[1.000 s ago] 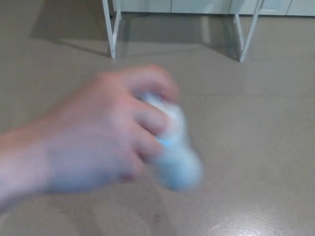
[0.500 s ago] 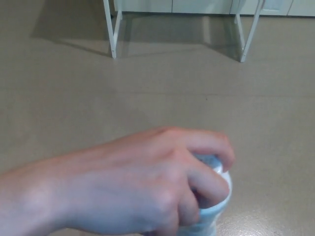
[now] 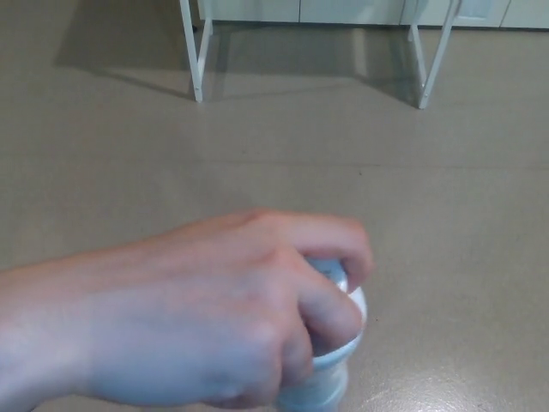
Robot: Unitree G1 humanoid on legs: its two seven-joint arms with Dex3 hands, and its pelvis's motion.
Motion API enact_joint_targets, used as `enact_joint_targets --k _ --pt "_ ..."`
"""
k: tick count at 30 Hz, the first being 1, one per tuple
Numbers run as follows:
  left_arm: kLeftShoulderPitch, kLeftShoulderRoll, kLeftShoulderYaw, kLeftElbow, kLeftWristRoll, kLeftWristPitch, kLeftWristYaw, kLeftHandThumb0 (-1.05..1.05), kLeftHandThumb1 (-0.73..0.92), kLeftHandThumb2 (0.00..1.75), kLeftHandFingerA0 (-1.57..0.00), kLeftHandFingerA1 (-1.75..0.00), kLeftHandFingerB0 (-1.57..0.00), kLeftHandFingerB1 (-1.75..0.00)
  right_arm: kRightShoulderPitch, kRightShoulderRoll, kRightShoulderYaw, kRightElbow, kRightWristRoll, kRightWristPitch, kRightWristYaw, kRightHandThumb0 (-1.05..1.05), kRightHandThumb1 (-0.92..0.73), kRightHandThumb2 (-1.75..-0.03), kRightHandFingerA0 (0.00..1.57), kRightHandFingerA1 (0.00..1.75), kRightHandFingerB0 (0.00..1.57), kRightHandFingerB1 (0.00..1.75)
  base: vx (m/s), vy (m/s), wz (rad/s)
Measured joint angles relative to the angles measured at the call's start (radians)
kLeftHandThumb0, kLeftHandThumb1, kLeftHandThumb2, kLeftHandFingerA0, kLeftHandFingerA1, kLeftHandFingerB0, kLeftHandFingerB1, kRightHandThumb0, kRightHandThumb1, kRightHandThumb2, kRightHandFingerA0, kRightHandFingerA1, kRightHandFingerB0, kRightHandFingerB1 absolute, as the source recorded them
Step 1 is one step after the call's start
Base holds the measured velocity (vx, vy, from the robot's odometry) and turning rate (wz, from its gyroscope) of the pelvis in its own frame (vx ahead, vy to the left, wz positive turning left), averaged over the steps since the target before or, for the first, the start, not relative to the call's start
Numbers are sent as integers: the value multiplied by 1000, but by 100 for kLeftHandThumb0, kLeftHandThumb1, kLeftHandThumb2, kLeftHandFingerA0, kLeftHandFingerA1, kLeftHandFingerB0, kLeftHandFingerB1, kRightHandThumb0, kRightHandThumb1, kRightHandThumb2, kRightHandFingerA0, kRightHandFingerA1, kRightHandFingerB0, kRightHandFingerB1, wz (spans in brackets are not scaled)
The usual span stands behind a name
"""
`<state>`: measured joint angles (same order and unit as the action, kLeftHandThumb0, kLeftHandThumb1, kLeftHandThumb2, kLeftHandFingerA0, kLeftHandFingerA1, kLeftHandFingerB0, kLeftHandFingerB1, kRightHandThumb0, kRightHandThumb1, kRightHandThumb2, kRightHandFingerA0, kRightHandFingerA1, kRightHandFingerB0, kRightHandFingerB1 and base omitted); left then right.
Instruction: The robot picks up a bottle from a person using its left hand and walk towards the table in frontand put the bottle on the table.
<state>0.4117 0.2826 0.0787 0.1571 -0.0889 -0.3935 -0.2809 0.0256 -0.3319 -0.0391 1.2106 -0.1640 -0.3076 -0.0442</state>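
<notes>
Showing only in part, the bottle [image 3: 339, 360] is a pale, whitish thing with a light blue tint near its top. It sits inside the person's hand [image 3: 214, 318], poking out at the hand's fingertip end and below the curled fingers. Rest of it hidden by the fingers, soft focus, label and cap can't be made out. It's held above the floor [image 3: 446, 223], not resting on anything visible. The person's hand comes in from picture left with the wrist at the left edge, back of the hand facing the camera, and fingers wrapped over and around the bottle. The thumb is not visible. The hand is close to the camera and slightly blurred. Neither robot hand is in view, so can't tell whether either is released, clenched or grasping. The floor is plain beige and runs all around the hand, with a faint seam line crossing just beyond the knuckles and a sheen patch to the hand's right, near the bottom edge. Well beyond the hand, towards the top of the view, stand two white legs: the left leg [image 3: 194, 51] up and slightly left of the knuckles, the right leg [image 3: 429, 60] up and to the right, slanted. A shadow [image 3: 300, 60] lies on the floor between them. Farthest from the hand, pale cabinet fronts [image 3: 343, 9] line the top edge.
</notes>
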Motion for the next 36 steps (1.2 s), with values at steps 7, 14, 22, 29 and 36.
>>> enact_joint_targets --k 7,14,22,29,36 --pt "25 14 -92 -289 -11 16 -23 -63 37 79 0 -21 0 -11 0 1 11 1 -1 0 0 -33 -73 -61 59 44 49 39 0 0 0" --pt "-12 44 -217 -581 -11 73 -54 -62 37 78 0 -20 0 -15 0 1 21 3 -1 0 0 -32 -74 -61 58 43 49 39 0 0 0" --pt "-92 111 -362 -870 -11 204 -90 -64 37 80 0 -17 0 -15 -3 1 36 4 -5 0 0 -32 -74 -62 58 43 49 39 0 0 0" --pt "-151 156 -436 -988 -11 318 -111 -66 39 81 -1 -32 0 -18 -11 0 44 6 -7 2 0 -32 -74 -62 58 43 49 39 0 0 0" --pt "-195 89 -555 -1041 5 440 -96 -9 79 69 -119 -107 -87 -62 -17 -9 57 8 -13 3 1 -31 -74 -62 58 43 49 39 0 0 0"
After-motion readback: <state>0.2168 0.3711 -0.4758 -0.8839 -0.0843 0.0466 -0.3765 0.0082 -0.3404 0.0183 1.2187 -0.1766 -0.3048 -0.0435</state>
